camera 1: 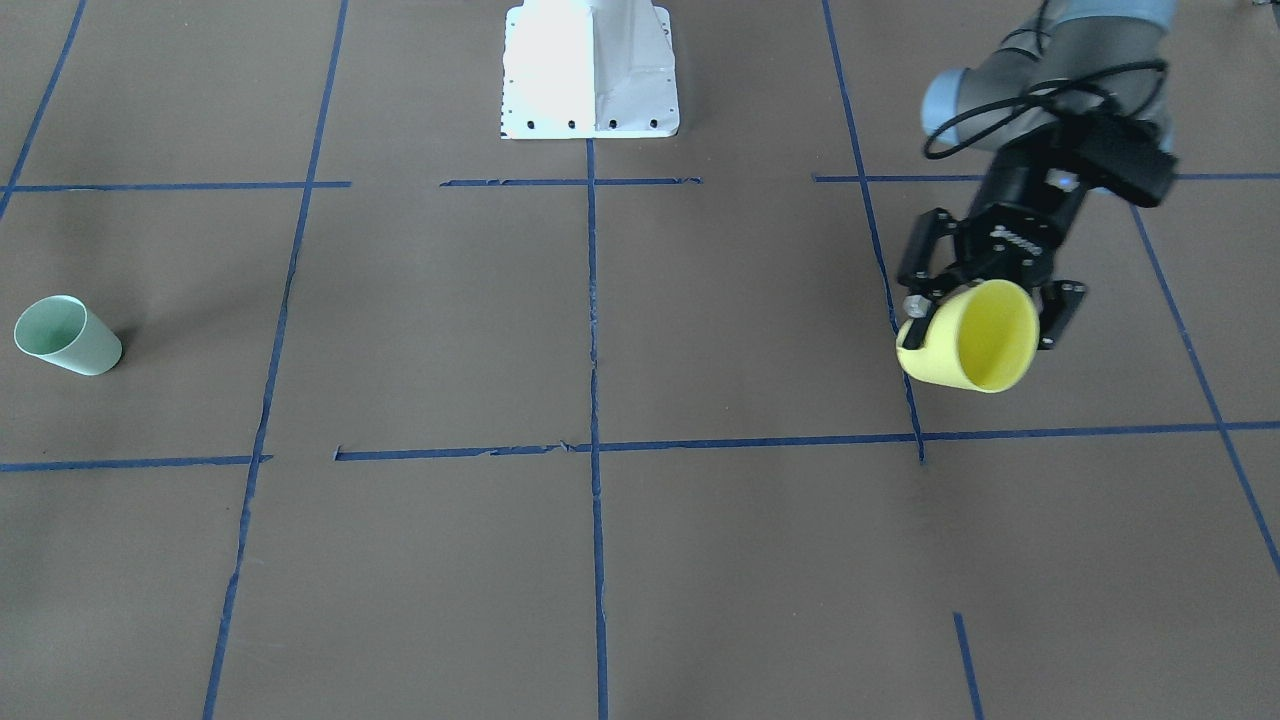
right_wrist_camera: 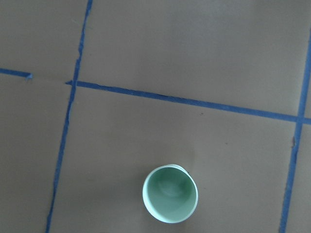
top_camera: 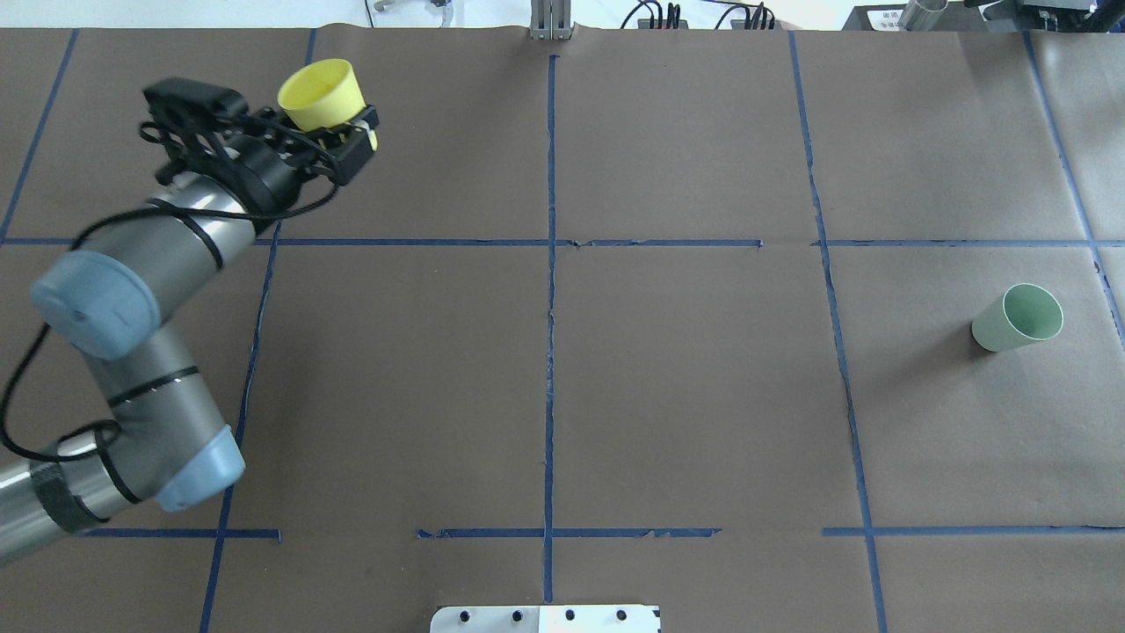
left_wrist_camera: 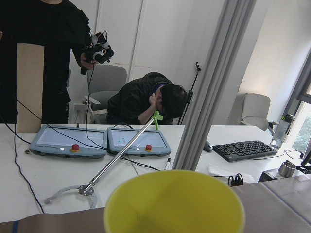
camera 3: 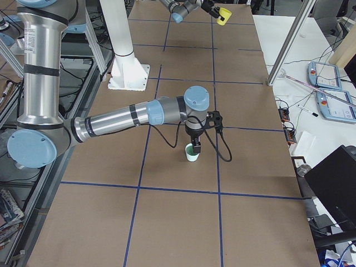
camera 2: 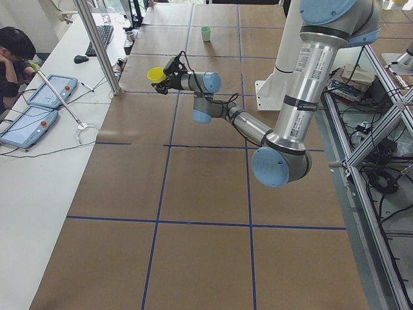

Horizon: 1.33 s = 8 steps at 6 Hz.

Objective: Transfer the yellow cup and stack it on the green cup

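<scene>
— Progress, as we read it?
— We make it about a third through. The left gripper (camera 1: 982,325) has its fingers (camera 1: 1058,308) clenched on either side of the bright yellow tapered plastic cup (camera 1: 975,345). The cup hangs tilted in the air, clear of the brown paper-covered surface (camera 1: 700,560), out at the robot's left end.
— And the pale mint-green plastic cup (top_camera: 1018,318)?
— Upright, mouth up and empty, near the opposite end, well apart from the yellow one. The carry across and the stacking itself are both left to do.
— What of the right gripper (camera 3: 198,146)?
— It hangs just above the green cup in the right-side view (the only view showing it), with its fingers spread wide. We judge it the one real obstacle, since it sits where the yellow cup must come down, unless a hand-over is meant.
— Anything else around?
— Blue tape lines (top_camera: 551,352) grid the surface, and the white base plate (camera 1: 590,75) sits at the robot's edge. Beyond the far edge there is a white bench with two teach pendants (left_wrist_camera: 68,141), a keyboard (left_wrist_camera: 243,149) and a seated person (left_wrist_camera: 146,102). None of these lies between the cups.
</scene>
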Tool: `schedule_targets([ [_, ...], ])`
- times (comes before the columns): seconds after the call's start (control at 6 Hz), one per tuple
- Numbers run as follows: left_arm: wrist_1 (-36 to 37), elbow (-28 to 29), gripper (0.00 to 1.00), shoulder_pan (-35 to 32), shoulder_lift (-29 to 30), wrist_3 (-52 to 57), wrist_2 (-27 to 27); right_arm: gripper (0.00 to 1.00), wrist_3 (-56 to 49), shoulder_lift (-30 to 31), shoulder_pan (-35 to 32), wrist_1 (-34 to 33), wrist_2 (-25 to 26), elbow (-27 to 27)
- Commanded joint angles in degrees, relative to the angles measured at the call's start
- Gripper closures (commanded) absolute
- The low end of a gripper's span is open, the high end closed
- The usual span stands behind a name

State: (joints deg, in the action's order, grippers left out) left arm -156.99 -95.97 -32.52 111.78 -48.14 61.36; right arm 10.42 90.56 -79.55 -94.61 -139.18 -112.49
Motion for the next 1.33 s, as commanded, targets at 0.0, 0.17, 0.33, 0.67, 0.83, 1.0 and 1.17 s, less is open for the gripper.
schedule_targets([
  [0.0,6.7,5.2,0.76,11.5,9.1,3.8,-18.5,0.00,14.0,-7.7,6.0,-0.3,0.0,0.1],
  [0.17,9.8,8.5,0.76,14.0,13.4,3.7,-26.0,0.00,26.5,-13.7,10.4,-0.3,0.2,0.3],
  [0.33,13.6,10.0,0.76,14.3,16.2,3.5,-27.9,0.00,35.8,-20.1,14.2,-3.0,0.7,0.9],
  [0.67,25.0,10.1,0.76,14.4,21.3,-0.4,-31.1,0.00,39.6,-34.0,16.3,-13.1,1.6,5.9],
  [0.83,29.6,11.1,0.76,14.7,21.6,-5.4,-31.0,0.00,45.2,-40.8,18.9,-13.2,3.4,11.2],
  [1.0,29.9,13.1,0.76,14.7,22.6,-6.2,-30.9,0.00,46.3,-46.9,20.3,-13.7,3.7,17.1],
  [1.17,29.9,14.7,0.76,14.7,23.1,-8.4,-30.9,0.00,46.5,-51.4,22.1,-16.2,3.8,19.9],
])
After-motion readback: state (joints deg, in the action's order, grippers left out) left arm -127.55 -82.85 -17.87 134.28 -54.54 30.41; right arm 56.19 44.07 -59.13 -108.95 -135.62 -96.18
